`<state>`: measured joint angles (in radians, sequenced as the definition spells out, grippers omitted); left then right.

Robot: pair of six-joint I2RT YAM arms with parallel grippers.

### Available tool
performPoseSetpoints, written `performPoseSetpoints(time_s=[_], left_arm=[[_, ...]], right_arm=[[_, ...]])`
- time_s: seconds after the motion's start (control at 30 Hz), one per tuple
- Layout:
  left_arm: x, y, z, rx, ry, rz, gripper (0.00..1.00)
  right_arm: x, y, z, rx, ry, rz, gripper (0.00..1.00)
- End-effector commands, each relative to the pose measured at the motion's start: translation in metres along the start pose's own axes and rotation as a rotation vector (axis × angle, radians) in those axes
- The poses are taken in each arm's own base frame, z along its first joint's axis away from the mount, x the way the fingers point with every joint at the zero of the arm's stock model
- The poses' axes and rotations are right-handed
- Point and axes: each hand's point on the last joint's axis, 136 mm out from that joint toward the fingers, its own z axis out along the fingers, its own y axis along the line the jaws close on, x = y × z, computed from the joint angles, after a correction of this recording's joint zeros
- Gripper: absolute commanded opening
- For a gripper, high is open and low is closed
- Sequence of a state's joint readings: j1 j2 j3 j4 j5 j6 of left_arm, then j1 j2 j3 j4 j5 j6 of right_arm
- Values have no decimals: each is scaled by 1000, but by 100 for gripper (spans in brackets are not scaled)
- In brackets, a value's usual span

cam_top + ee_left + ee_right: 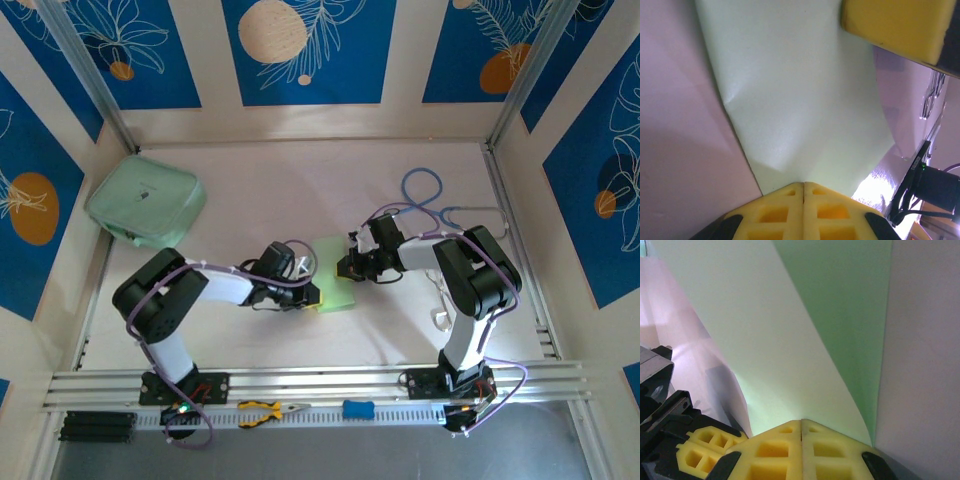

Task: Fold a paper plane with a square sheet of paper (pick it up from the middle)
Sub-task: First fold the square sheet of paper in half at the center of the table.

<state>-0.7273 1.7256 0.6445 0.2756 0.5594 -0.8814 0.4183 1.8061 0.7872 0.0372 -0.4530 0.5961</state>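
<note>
The left claw (pixel 803 185) is pressing its yellow fingers (pixel 772 212) flat together, with no gap showing along the seam. It is pinching one edge of the sheet (pixel 800 95). The pale green paper is running away from the tips and bowing, with a soft dent showing near its left edge.

The right claw (pixel 801 421) is doing the same from the opposite side. Its fingers (pixel 830 450) are closing tight on the sheet's other edge. Here the paper is curling, so a pale face is showing on the left and a darker green face on the right. The left claw's yellow pads are showing at the lower left of this wrist view, just beside the paper.

From above, the two claws are facing each other near the middle of the table (pixel 300 190), with the sheet stretching between them. The left claw is sitting at the sheet's near left corner and the right claw at its right edge. How much of the paper is lifting off the table I cannot tell.

A mint pouch (pixel 147 205) is lying at the back left, well apart from the sheet. A blue cable (pixel 424 188) is looping behind the right arm. Pliers (pixel 268 410) and a blue block (pixel 358 408) are resting on the rail between the arm bases.
</note>
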Motion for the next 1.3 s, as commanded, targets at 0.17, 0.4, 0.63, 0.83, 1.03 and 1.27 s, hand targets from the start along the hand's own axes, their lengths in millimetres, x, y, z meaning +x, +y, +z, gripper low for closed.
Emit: performPoseSetpoints(time_s=[0.17, 0.4, 0.63, 0.83, 1.03, 1.27], left_arm=[[5, 0, -19, -65, -28, -3, 0], [-23, -37, -22, 30, -117, 16, 0], [-4, -33, 2, 50, -27, 12, 0], [25, 2, 8, -25, 38, -11, 0], [51, 32, 5, -160, 94, 11, 0], [64, 34, -1, -226, 125, 73, 0]], right_arm=[[29, -47, 0, 161, 55, 115, 0], [29, -46, 0, 161, 55, 116, 0], [29, -46, 0, 160, 57, 115, 0], [31, -47, 1, 163, 60, 116, 0], [31, -47, 1, 166, 61, 118, 0], [30, -47, 1, 163, 60, 117, 0]])
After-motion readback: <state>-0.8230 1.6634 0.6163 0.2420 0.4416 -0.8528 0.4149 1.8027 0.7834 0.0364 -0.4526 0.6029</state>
